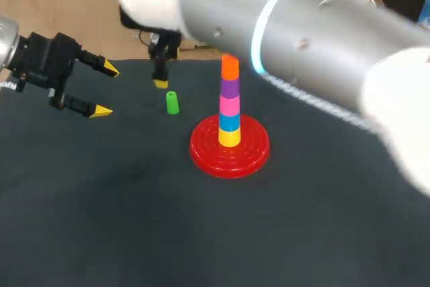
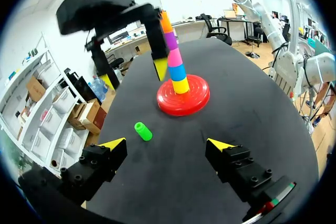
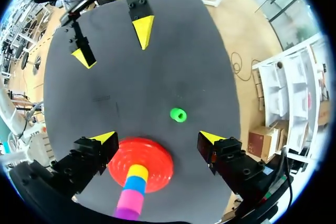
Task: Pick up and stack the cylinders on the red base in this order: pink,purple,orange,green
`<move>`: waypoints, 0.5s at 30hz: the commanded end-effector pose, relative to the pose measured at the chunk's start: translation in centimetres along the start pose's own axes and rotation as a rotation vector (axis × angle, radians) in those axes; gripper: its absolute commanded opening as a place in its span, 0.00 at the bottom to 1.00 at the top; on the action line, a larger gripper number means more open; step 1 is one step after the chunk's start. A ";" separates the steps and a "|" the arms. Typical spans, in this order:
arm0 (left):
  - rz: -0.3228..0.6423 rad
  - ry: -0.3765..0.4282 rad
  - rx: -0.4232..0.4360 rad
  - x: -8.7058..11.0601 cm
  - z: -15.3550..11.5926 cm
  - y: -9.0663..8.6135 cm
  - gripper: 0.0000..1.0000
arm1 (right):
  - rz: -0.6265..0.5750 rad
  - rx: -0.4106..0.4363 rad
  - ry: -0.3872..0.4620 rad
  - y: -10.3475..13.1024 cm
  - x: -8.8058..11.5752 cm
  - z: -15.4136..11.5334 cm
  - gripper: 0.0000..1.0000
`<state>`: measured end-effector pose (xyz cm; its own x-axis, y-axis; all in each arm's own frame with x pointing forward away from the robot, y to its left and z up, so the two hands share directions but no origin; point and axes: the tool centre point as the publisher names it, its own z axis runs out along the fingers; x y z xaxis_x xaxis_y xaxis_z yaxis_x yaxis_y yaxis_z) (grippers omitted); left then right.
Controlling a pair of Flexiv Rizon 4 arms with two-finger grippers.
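Observation:
The red base carries a stack of yellow, blue, pink and purple cylinders with an orange cylinder on top. A green cylinder lies on the mat to the left of the base. My right gripper hangs open and empty above the mat, with the green cylinder just ahead of its tips and the stack beside it. One of its fingertips shows just behind the green cylinder. My left gripper is open and empty at the left, with the green cylinder lying ahead of it.
My right arm spans the back of the table from the right, passing over the top of the stack. The dark mat covers the table in front of the base. The table's far edge runs behind both grippers.

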<state>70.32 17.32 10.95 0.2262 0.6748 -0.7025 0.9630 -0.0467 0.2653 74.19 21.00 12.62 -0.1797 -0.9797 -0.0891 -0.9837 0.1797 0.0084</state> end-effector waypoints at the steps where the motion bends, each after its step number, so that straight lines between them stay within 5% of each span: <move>1: 0.003 -0.002 -0.005 0.1 0.0 -0.2 1.00 | 0.030 -0.050 0.069 0.1 -1.2 1.3 1.00; 15: 0.003 -0.002 -0.005 0.1 0.0 -0.2 1.00 | 0.138 -0.034 0.104 -1.9 -0.5 5.5 1.00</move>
<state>70.32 17.32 10.95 0.2262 0.6748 -0.7025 0.9630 -0.0467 0.2653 74.21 20.87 7.59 -0.3125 -0.9489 -0.0445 -0.9498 0.3129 -0.0018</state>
